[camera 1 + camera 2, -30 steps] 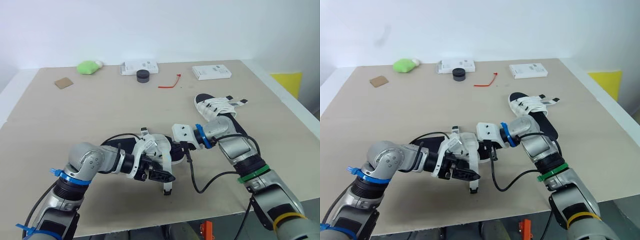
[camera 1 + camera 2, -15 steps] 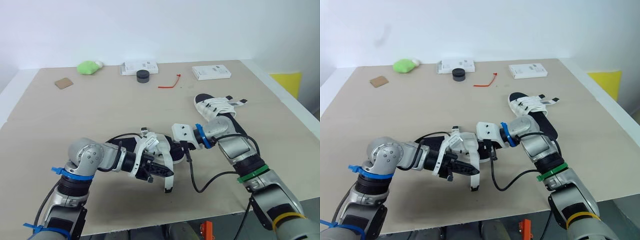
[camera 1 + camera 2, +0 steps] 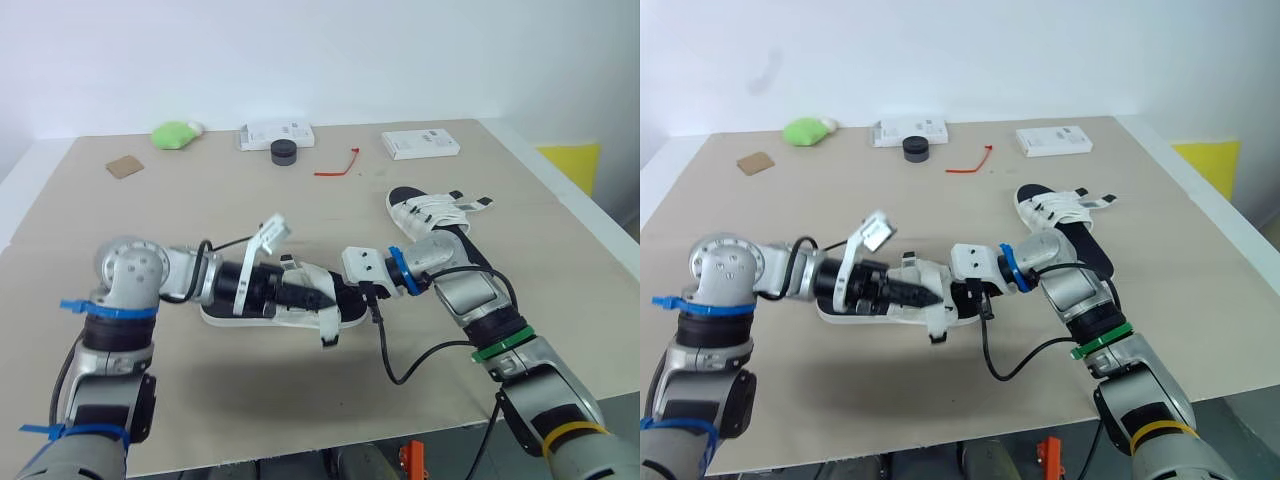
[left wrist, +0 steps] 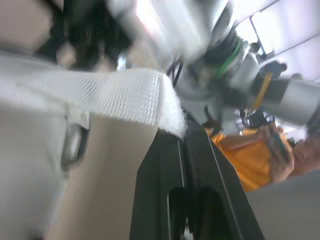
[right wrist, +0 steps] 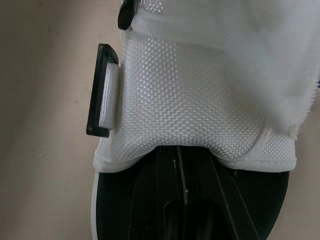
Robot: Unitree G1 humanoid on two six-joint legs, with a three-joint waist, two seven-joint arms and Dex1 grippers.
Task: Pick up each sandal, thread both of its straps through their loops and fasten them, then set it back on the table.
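Near sandal: white mesh sandal with a black footbed, lying flat on the beige table between the two grippers.
Left gripper: black fingers pressed together at the sandal's upper. The end of the white woven strap lies against their tips; a pinch cannot be confirmed.
Right gripper: fingers close together over the footbed, tips hidden under the mesh upper.
Second sandal: matching sandal, on the table beyond the right arm.
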